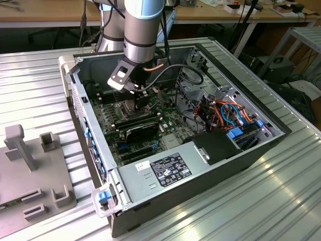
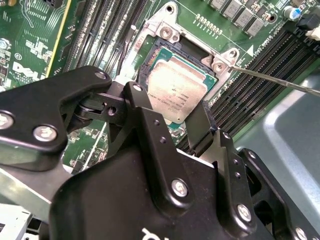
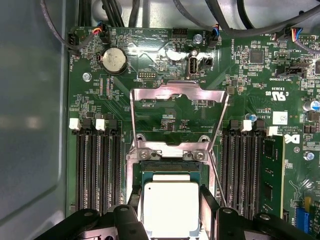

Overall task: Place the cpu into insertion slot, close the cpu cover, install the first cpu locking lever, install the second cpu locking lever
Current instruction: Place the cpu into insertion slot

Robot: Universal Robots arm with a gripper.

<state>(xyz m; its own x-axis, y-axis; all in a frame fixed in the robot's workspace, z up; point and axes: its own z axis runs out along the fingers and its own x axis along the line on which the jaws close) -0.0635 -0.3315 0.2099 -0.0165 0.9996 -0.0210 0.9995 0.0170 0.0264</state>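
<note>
Gripper (image 2: pixel 171 100) in the foreground of both wrist views (image 3: pixel 171 201): its black fingers (image 2: pixel 147 120) are spread to the width of the cpu (image 2: pixel 175 87) and lie against two opposite edges of the chip, so the claw appears closed on it and holds nothing else. The cpu (image 3: pixel 171 210), silver top face up, lies level within the insertion slot (image 3: pixel 170 167). From these pictures it is judged to be seated or very nearly so; whether it has dropped fully home cannot be told.

At the far side of the insertion slot the cpu cover (image 3: pixel 177 94) stands swung up on its hinge, with green motherboard (image 3: pixel 260 75) visible through its square window. A thin wire locking lever (image 2: pixel 270 80) rises free of the board just beside the slot, not latched (image 3: pixel 216 175).

In the exterior view the arm reaches down into the open computer case (image 1: pixel 200 165), the gripper (image 1: pixel 138 98) hanging directly above the slot.

Progress, as judged: placing the chip is at or near completion. The cover is not yet closed and neither lever is installed.
</note>
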